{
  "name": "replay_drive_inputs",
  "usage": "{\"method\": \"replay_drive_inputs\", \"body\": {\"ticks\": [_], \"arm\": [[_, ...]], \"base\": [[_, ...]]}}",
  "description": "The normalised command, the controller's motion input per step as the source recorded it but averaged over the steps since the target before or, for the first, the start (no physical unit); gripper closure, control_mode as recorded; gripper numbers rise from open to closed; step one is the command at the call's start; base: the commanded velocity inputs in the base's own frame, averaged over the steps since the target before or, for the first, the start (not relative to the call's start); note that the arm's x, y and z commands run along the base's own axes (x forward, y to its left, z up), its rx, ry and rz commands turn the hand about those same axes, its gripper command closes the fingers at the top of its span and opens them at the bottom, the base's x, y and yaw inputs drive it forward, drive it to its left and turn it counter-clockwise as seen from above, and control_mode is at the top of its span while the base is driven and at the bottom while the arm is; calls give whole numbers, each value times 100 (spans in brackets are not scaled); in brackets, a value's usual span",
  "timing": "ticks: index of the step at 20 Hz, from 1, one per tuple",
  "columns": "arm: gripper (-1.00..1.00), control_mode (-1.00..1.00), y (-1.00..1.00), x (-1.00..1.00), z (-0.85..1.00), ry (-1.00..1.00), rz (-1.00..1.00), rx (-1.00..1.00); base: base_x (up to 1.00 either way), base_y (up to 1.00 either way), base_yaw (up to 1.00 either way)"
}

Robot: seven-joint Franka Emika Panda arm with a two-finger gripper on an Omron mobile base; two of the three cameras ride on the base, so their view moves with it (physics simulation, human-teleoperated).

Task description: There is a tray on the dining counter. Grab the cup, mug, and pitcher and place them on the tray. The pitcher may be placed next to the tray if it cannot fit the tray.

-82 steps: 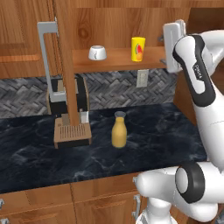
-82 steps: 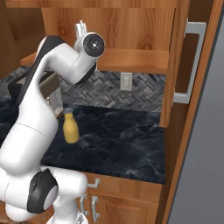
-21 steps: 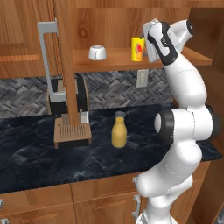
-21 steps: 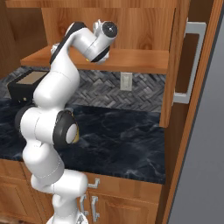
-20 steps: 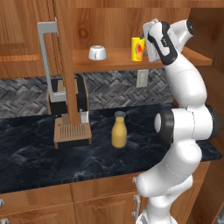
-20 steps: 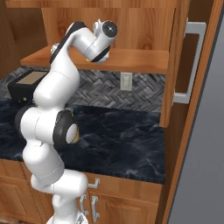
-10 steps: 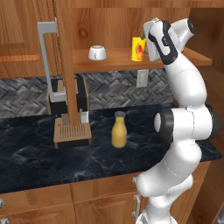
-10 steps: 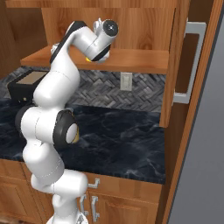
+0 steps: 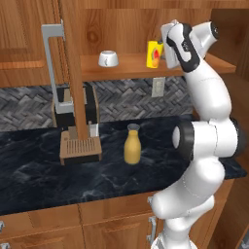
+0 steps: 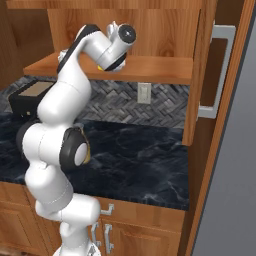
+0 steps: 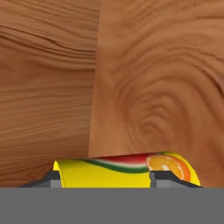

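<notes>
Landmark = wooden shelf (image 9: pixel 131 65) above the backsplash; everything below is placed rel. to it.

Nearest: black marble counter (image 9: pixel 44 177) w/ wood cabinets underneath, well below the shelf. On it the pitcher (image 9: pixel 132 146), mustard-yellow w/ grey neck, upright, under the shelf's middle span, apart from everything else. Left of it, under the shelf's left end, a dark coffee machine (image 9: pixel 73 109) sits on a wooden slatted base (image 9: pixel 80 148) against the wall. Behind that, grey herringbone backsplash (image 9: pixel 121 99) w/ a white outlet (image 9: pixel 158 87) just under the shelf's right part.

Arm rises from the lower right of left base view, elbow at counter height, then reaches up to shelf level.

On the shelf: white mug (image 9: pixel 108 59) upright, left of centre, well apart from the cup (image 9: pixel 154 53). Cup is yellow w/ fruit print, upright on the shelf's right part, gripper (image 9: pixel 165 46) right at it on its right side. Hand view: cup (image 11: pixel 127 169) sits betw. the two finger tips (image 11: pixel 170 178), one on each side, up against its wall – claw reads as clamped on the cup at mid width. Whether the cup's bottom is off the shelf: can't tell.

Farthest: wood-grain back panel (image 11: pixel 157 87) of the cabinet behind the cup. Right base view: wrist (image 10: pixel 117 47) over the shelf (image 10: pixel 155 67), open cabinet door (image 10: pixel 200 70) to its right.
</notes>
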Motion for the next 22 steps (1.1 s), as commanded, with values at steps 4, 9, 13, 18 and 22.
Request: {"method": "replay_drive_inputs", "body": {"ticks": [4, 9, 13, 18, 22], "arm": [[100, -100, 0, -24, -8, -9, -2, 7], [100, -100, 0, -36, -4, -11, -3, 7], [100, -100, -9, -78, 0, -9, -2, 3], [100, -100, -17, -87, 0, -7, -1, 0], [100, -100, -14, -92, 0, -2, 0, 0]], "base": [[0, 0, 0], [0, 0, 0], [0, 0, 0], [0, 0, 0], [0, 0, 0]]}}
